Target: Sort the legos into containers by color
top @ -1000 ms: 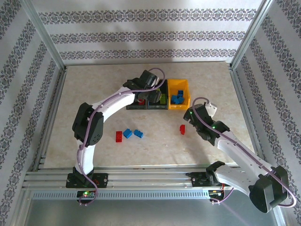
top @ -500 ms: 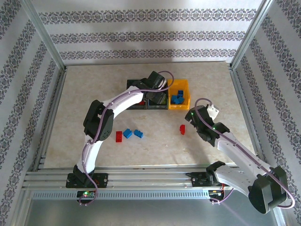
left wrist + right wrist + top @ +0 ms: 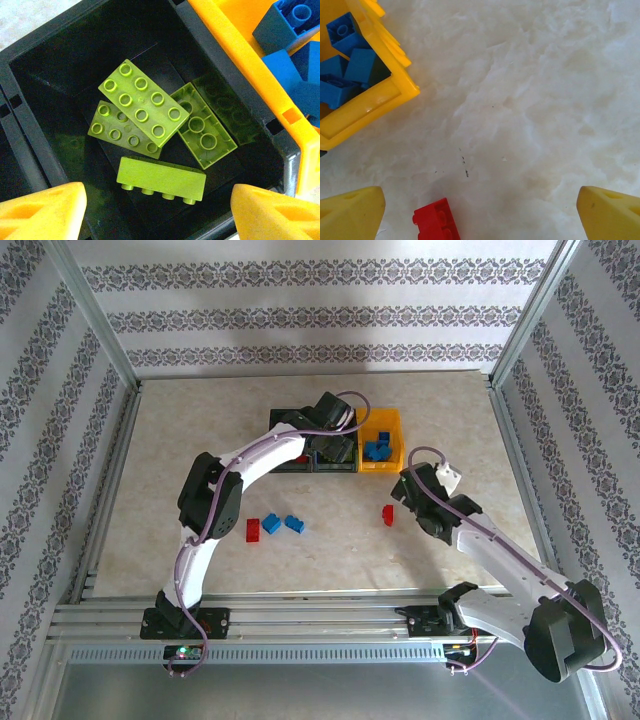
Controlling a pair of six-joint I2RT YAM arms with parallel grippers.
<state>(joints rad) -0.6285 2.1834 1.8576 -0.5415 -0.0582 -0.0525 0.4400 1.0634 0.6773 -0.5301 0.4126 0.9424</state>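
In the left wrist view the middle black container (image 3: 45, 75) holds several lime green legos; one (image 3: 161, 180) lies on its side on the floor, apart from both yellow fingers. My left gripper (image 3: 160, 217) hangs open over it, also seen from above (image 3: 333, 447). The yellow container (image 3: 381, 462) holds blue legos (image 3: 350, 65). A red lego (image 3: 435, 223) lies on the table near the left finger of my open right gripper (image 3: 480, 215), which hovers by it in the top view (image 3: 405, 492). Another red lego (image 3: 253, 529) and two blue ones (image 3: 270, 524) (image 3: 294, 523) lie further left.
The left black container (image 3: 285, 468) is mostly covered by my left arm. Aluminium frame posts and rails (image 3: 300, 608) border the marble tabletop. Open tabletop (image 3: 450, 420) lies right of the containers.
My left arm has swung right, bringing its wrist over the middle black container. My right gripper has come down slightly.
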